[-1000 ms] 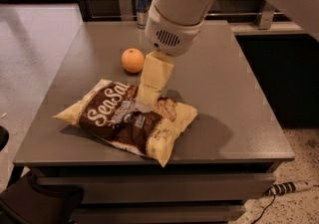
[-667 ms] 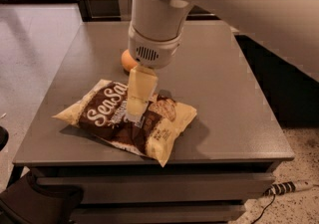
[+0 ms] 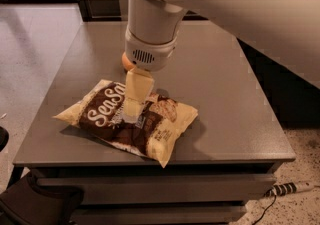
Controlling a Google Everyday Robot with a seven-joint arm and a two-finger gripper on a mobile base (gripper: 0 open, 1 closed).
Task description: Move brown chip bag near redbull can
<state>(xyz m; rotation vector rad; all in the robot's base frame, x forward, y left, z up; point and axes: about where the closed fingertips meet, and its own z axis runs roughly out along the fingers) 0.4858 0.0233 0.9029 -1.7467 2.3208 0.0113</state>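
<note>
A grey table [image 3: 225,99] fills the view, its front edge nearest, with grey ledges stepping down below it. On the speckled floor at lower right lies a white power strip [image 3: 292,188]; a dark shape at lower left is cut off by the picture's edge and hard to make out.

On the near left part of the table lies the brown chip bag [image 3: 150,129] – a large, crinkly, pillow-shaped packet, flat and angled across the surface. Its centre is dark brown with white "Sea Sal" script showing, and its ends are pale yellow. One corner reaches almost to the table's front edge.

The gripper [image 3: 132,114], pale yellow, comes straight down onto the middle of the bag and covers the end of the script. Whether it is spread or clamped on the bag cannot be told.

Just behind, an orange [image 3: 127,61] peeks out – mostly hidden by the round white wrist. The thick white arm [image 3: 152,24] rises out of view, blocking the table's far side.
</note>
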